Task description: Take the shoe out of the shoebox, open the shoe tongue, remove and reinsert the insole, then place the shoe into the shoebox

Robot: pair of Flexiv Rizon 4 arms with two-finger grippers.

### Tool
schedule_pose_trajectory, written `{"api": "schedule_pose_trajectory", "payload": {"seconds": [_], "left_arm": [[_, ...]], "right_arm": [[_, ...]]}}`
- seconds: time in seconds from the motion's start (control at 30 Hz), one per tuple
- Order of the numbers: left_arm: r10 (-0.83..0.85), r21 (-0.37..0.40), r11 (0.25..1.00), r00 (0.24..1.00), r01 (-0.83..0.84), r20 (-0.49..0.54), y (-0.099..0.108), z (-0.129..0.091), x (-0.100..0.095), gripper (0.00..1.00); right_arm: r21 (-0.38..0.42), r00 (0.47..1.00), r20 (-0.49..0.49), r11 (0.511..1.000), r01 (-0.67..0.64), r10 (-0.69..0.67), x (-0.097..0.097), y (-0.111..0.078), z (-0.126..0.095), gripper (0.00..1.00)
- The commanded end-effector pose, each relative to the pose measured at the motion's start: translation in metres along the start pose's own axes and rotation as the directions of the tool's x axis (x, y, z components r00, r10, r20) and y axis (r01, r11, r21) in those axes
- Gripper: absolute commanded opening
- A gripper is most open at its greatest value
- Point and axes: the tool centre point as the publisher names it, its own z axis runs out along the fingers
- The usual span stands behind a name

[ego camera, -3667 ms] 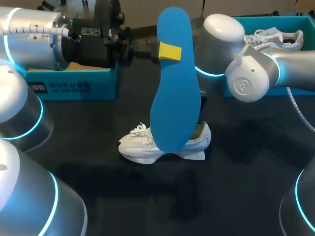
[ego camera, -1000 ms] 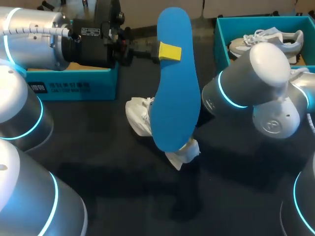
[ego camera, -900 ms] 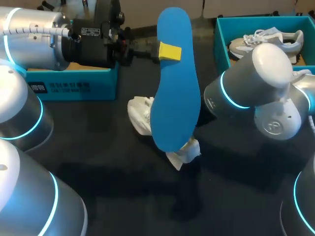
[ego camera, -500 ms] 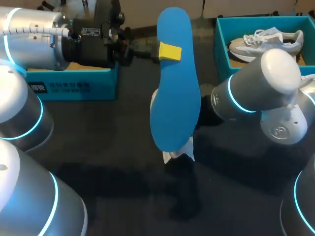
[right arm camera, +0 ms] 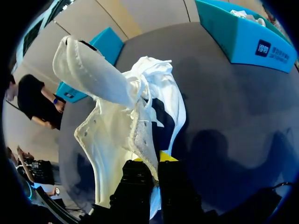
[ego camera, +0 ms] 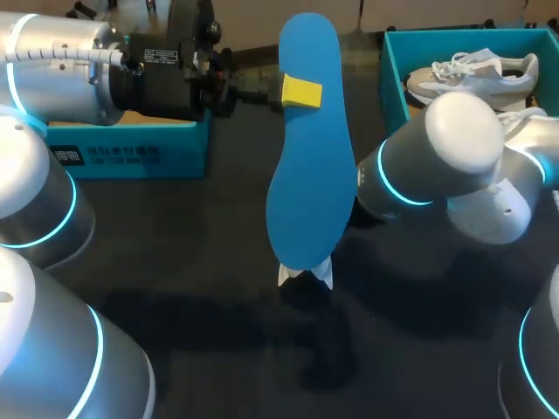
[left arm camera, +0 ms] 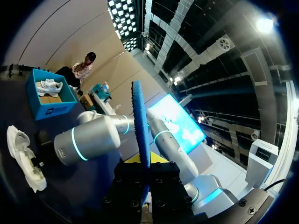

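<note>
White shoe (right arm camera: 112,135) between right jaws (blue insole (ego camera: 311,175) between left jaws)

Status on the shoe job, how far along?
Done: the shoe is out and the insole has been pulled from it. In hand: left gripper holds the blue insole upright in the air; right gripper pinches the shoe by the edge of its upper. Left: reinsert the insole, then box the shoe.

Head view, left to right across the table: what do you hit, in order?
In order: left shoebox → blue insole → right shoebox with a spare shoe inside. The white shoe is left out because it overlaps the insole.
</note>
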Motion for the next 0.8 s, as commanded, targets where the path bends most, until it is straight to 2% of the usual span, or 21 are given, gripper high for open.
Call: {"api": "schedule_pose_trajectory", "payload": {"seconds": [0.03,0.37,0.8], "left_arm": [[0.000,0.000,1.000,1.000,0.000,-0.001,-0.001,0.002,-0.001,0.00],[0.000,0.000,1.000,1.000,0.000,-0.001,-0.001,0.002,-0.001,0.00],[0.000,0.000,1.000,1.000,0.000,-0.001,-0.001,0.002,-0.001,0.00]], "right_arm": [[-0.001,1.000,-0.002,1.000,0.000,0.000,0.004,-0.003,0.008,0.00],[0.037,1.000,0.018,0.999,0.017,-0.017,0.000,-0.025,0.009,0.00],[0.059,0.997,0.013,0.995,0.079,-0.080,-0.007,-0.034,0.008,0.00]]}}
